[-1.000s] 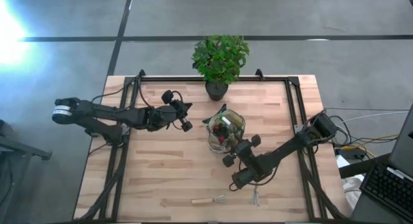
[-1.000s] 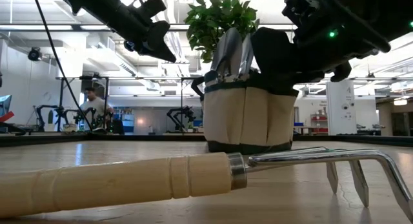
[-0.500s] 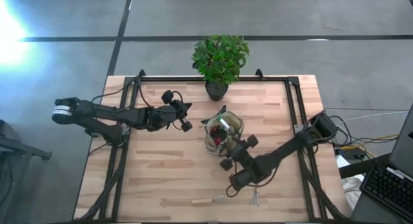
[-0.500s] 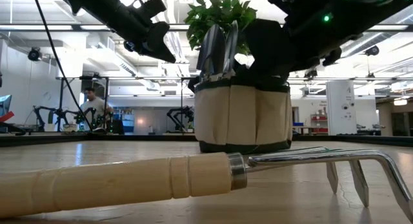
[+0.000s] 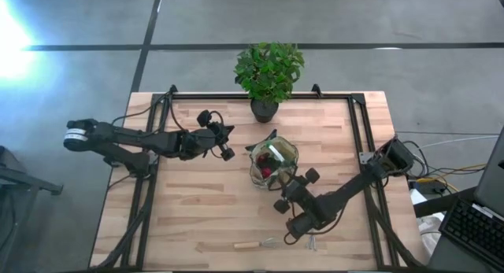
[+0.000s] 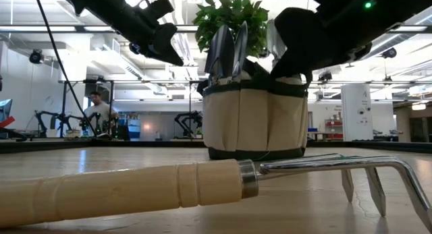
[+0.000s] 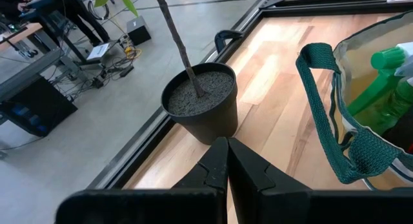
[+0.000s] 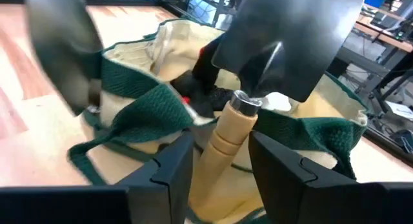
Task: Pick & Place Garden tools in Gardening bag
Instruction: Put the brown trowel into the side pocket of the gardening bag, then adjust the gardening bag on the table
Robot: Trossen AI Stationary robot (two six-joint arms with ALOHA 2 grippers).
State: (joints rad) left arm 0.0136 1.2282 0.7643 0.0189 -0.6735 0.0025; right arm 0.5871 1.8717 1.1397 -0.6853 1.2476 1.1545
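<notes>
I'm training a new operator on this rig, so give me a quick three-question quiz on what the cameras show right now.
1. True or false: the left end effector, hanging near the dark plant pot, is shut.
2. What sits between the open fingers of the right end effector?
A. the pale wooden handle of a silver trowel
B. a green spray bottle
C. the plant's stem
3. Fill the gap: the wooden-handled silver metal rake lies on the wooden ___, outside the khaki fabric gardening bag.

Key: 1 true; 2 A; 3 table.
</notes>
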